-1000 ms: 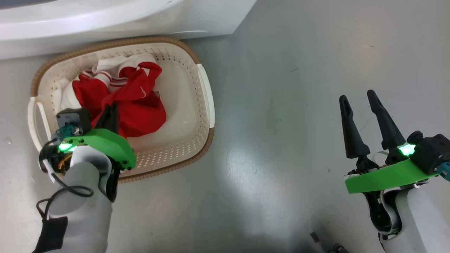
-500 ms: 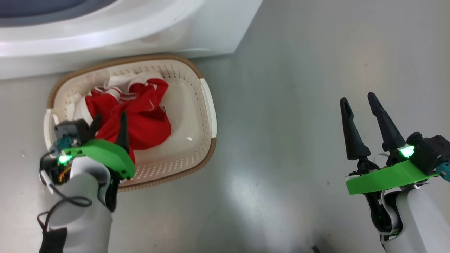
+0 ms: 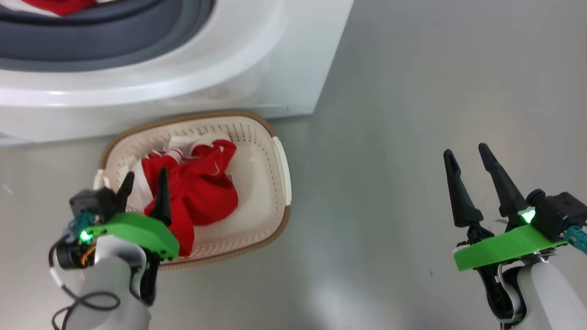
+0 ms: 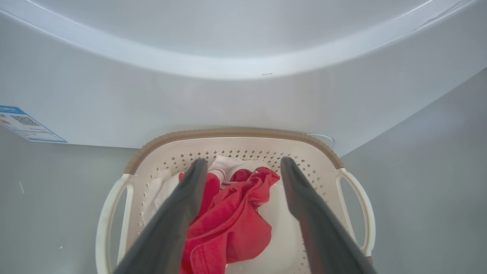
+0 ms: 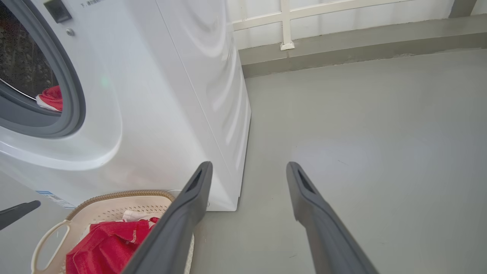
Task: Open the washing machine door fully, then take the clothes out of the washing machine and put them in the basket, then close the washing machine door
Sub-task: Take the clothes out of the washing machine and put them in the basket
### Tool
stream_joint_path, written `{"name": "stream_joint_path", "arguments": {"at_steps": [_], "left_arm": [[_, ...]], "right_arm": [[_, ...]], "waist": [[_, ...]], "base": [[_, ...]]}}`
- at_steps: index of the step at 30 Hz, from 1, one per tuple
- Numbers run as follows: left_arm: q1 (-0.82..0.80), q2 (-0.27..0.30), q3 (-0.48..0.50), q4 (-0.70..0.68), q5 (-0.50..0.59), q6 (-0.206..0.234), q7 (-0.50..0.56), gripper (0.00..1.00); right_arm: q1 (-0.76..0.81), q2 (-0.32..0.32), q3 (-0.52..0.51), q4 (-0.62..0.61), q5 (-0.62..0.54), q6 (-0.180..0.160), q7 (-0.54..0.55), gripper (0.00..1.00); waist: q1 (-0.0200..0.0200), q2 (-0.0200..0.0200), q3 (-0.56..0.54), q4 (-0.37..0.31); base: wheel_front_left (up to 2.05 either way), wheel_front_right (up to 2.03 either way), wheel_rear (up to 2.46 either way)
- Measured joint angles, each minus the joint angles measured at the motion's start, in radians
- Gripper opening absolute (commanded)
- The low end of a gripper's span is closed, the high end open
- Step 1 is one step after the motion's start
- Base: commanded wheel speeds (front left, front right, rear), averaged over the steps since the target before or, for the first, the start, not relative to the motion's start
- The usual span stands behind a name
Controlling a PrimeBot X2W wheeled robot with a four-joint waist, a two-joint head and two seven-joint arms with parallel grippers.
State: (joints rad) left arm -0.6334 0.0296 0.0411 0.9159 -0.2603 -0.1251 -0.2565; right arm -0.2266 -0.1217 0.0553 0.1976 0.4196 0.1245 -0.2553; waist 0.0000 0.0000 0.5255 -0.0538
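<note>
The basket (image 3: 280, 165) sits on the floor (image 3: 390, 137) in front of the washing machine (image 3: 257, 59), with a red-and-white bundle of clothes (image 3: 206, 192) lying loose inside it. The left gripper (image 3: 146, 173) hangs above that bundle, jaws wide and empty. The right gripper (image 3: 464, 150), also wide and empty, is well off to the machine's side. Another red garment (image 5: 51, 98) lies inside the machine, behind the grey gasket (image 5: 74, 102). It looks light, soft and floppy — likely to drape and trail — so pinching a bunched fold near its middle seems best.
</note>
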Motion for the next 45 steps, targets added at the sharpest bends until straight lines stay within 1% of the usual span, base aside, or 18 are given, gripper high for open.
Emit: {"name": "stream_joint_path", "arguments": {"at_steps": [12,24,39,45], "left_arm": [[0.192,-0.004,0.03,-0.213,0.015,0.0,0.0,1.0],[0.421,-0.002,0.03,-0.439,0.033,0.0,0.0,1.0],[0.632,0.003,0.036,-0.576,0.033,0.002,0.0,1.0],[0.7,0.006,0.034,-0.649,0.03,0.018,0.0,1.0]], "right_arm": [[0.09,-0.01,0.012,0.031,0.0,0.0,0.0,1.0],[0.194,-0.011,0.02,0.05,0.0,0.0,0.0,1.0],[0.321,-0.022,0.016,0.051,0.0,0.0,0.0,1.0],[0.331,-0.021,0.003,0.04,0.0,0.0,0.0,1.0]], "waist": [[0.0,0.0,-0.159,0.028],[0.0,0.0,-0.329,0.043],[0.0,0.0,-0.49,0.037],[0.0,0.0,-0.518,0.027]], "base": [[0.0,0.0,0.0],[0.0,0.0,0.0],[0.0,0.0,0.0],[0.0,0.0,0.0]]}}
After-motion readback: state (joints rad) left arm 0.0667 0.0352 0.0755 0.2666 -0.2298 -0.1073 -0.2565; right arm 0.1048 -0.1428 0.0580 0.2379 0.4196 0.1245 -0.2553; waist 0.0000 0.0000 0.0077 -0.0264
